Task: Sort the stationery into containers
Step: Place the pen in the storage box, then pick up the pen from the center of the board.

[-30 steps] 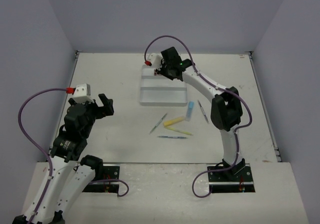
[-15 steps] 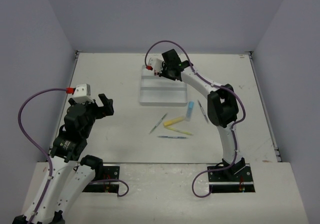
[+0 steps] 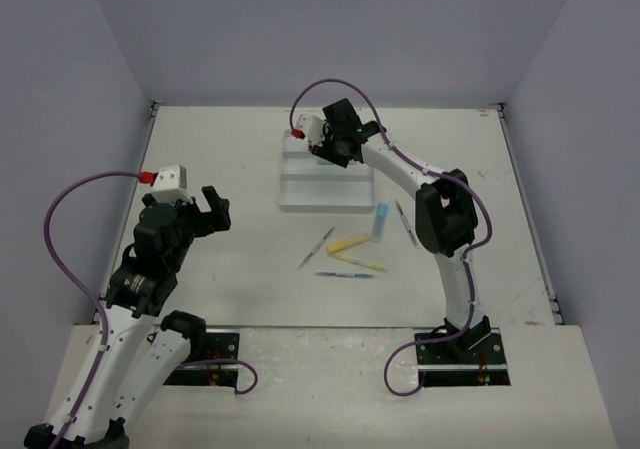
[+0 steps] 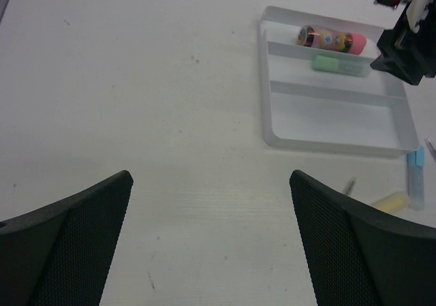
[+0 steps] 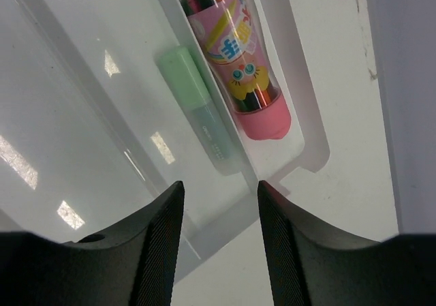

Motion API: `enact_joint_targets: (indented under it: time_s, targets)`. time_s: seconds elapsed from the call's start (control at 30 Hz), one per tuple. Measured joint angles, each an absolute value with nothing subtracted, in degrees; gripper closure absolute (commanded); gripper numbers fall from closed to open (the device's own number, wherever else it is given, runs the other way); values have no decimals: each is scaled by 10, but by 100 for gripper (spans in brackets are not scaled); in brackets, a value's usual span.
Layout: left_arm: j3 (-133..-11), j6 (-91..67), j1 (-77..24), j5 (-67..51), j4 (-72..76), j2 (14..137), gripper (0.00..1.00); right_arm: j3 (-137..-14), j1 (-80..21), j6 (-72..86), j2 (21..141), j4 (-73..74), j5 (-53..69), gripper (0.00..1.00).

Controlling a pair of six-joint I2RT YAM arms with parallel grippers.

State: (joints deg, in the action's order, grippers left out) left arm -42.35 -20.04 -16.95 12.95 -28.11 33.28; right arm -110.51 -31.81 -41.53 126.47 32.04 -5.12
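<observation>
White table (image 3: 200,149) with two robot arms mounted at its near edge. Right arm reaches far, its right gripper (image 5: 218,190) pointing down over the far end of the tray (image 3: 325,194), jaws parted and holding nothing. Left arm is folded at near left, left gripper (image 4: 210,183) raised, jaws wide and empty. Pink tube (image 5: 238,60) lies in the far compartment, mint-green highlighter (image 5: 197,105) in the middle one. Light-blue highlighter (image 3: 380,222), yellow highlighter (image 3: 348,242) and thin pens (image 3: 317,247) lie loose near the tray
</observation>
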Motion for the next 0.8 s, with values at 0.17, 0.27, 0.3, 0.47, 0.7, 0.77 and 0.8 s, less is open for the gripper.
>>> enact_joint_targets:
  time_s: [0.17,0.27,0.3,0.47,0.7,0.77,0.8]
  targets:
    - [-460,-198,-176,61,-278,436,0,-1057,-292,-248,1167,327,-65,47]
    - [-516,-198,-243,54,-273,556,0,-923,-247,-80,988,307,-69,45]
    - [-539,-196,-277,60,-276,599,0,-872,-230,-30,917,301,-68,45]
    - [-707,-149,-446,48,-284,856,1,-701,-197,122,606,283,-69,44]
    - [-831,-56,-519,21,-314,1084,40,-618,-205,174,503,339,-100,43]
    - [-852,-33,-523,20,-322,1119,40,-603,-206,176,488,363,-101,43]
    - [-860,-24,-523,19,-328,1132,40,-599,-206,178,477,372,-100,43]
